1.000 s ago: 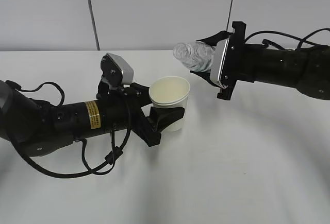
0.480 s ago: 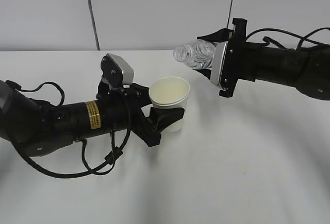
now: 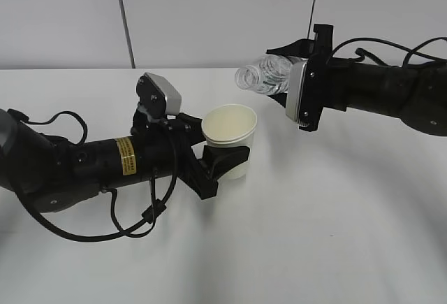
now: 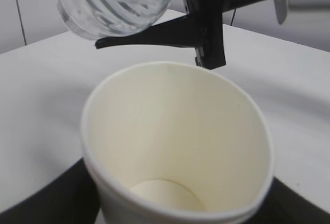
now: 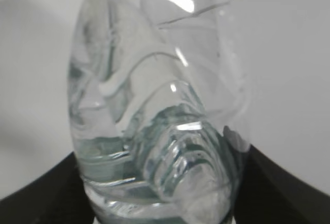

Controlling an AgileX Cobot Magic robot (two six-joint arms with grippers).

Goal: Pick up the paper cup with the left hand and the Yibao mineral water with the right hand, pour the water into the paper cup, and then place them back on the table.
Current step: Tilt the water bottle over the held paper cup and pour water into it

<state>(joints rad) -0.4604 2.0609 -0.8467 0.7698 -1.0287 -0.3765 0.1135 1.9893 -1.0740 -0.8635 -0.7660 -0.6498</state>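
Observation:
My left gripper (image 3: 227,156) is shut on the white paper cup (image 3: 230,135), which stands upright just above the table (image 3: 335,234). In the left wrist view the cup (image 4: 175,141) fills the frame, its cream inside and round bottom showing, with black fingers (image 4: 36,206) at both sides. My right gripper (image 3: 283,80) is shut on the Yibao mineral water (image 3: 264,75), a clear ribbed bottle lying nearly level in the air, up and to the right of the cup's rim. The bottle (image 4: 111,2) hangs beyond the rim. Water shows inside the bottle (image 5: 154,131). No stream falls from it.
The plain white tabletop spreads around both arms. A grey wall (image 3: 209,17) with a dark vertical seam closes off the back. Loose black cables (image 3: 133,230) loop under the left arm, and more trail behind the right arm (image 3: 391,94).
The right gripper has turned slightly, but the bottle stays in about the same place. The left arm and the cup have stayed still.

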